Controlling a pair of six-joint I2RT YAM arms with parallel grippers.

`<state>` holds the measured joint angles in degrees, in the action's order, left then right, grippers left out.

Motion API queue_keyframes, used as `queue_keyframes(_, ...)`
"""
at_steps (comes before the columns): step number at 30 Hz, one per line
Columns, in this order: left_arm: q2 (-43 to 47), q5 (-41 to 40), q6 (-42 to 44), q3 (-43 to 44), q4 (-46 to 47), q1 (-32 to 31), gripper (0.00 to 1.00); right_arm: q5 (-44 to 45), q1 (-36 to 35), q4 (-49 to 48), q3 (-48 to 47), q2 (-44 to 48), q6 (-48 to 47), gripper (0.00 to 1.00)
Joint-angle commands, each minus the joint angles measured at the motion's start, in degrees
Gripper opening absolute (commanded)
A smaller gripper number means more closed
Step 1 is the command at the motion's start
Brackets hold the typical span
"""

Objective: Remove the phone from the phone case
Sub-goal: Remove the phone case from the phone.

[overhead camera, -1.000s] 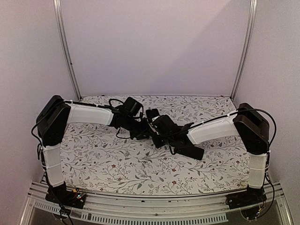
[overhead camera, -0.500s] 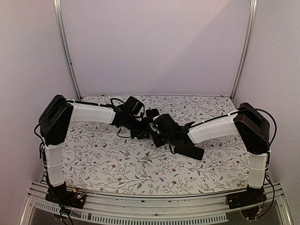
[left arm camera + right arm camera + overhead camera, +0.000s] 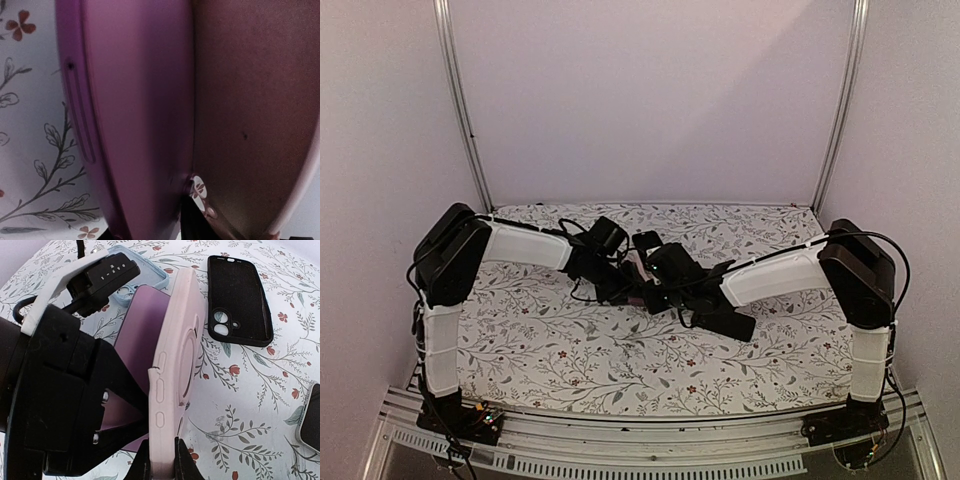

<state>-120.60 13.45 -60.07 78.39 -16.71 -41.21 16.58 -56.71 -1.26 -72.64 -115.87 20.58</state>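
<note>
Our right gripper [image 3: 160,462] is clamped on the near edge of the pink phone case [image 3: 177,360]. The case stands on edge above the floral table [image 3: 250,390], just left of the black case [image 3: 240,295], which lies flat. Our left gripper [image 3: 131,405] is closing on the purple phone [image 3: 145,310], farther left of the black case. The phone's far end leans away from the pink shell and its near end sits close against it. Seen from above, the left arm [image 3: 520,245] and right arm [image 3: 770,275] reach inward with forearms nearly level, wrists meeting mid-table.

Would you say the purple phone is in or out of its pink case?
Partly out: phone tilts away from case, gap visible.
</note>
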Motion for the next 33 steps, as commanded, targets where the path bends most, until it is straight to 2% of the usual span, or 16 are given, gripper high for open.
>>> queue_keyframes(1, -5.92, -4.44, 1.33, -2.80, -10.35, -0.49, 0.27, -4.72, -1.49, -11.07, -1.94, 4.07, 1.33, 0.00)
queue_keyframes(14, 0.26, -9.42, 6.16, -1.22, -8.61, 0.16, 0.00, -1.09, 1.06, -6.19, -0.56, 6.96, 1.36, 0.00)
queue_keyframes(19, 3.61, -9.49, 8.11, -2.29, -7.33, 0.31, 0.00, 3.17, 1.46, -2.15, -1.95, 6.98, 0.78, 0.00)
queue_keyframes(24, 9.38, -6.90, 9.07, -6.92, -0.46, 1.45, 0.00, 6.16, 1.74, -0.20, -2.07, 6.65, -0.34, 0.00)
queue_keyframes(30, 14.36, -7.53, 12.83, -9.22, -0.07, 2.61, 0.00, 2.51, 4.29, 0.29, -0.08, 8.65, 1.72, 0.00)
queue_keyframes(33, 16.46, -9.32, 15.66, -10.06, -2.11, 2.80, 0.00, -2.07, 6.87, 0.29, 0.66, 10.95, 2.94, 0.00)
